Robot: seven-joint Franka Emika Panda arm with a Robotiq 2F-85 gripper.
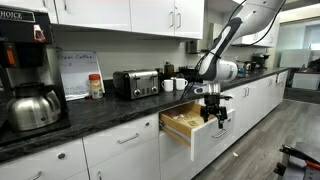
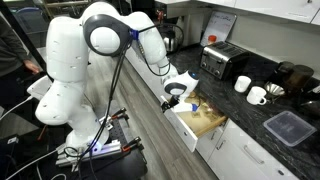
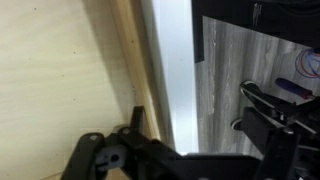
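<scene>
A white drawer in the lower cabinets stands pulled out, and its pale wood inside shows in both exterior views. My gripper hangs at the top edge of the drawer's front panel, as the other exterior view also shows. In the wrist view the gripper straddles the white front panel. One finger is on the wooden inner side and the other finger is out over the grey floor. The jaws stand wide apart, open, with a gap on the outer side of the panel.
On the dark counter stand a toaster, a coffee machine with a metal pot, a jar and white mugs. A clear tray lies on the counter. The robot's base and cables sit on a black stand.
</scene>
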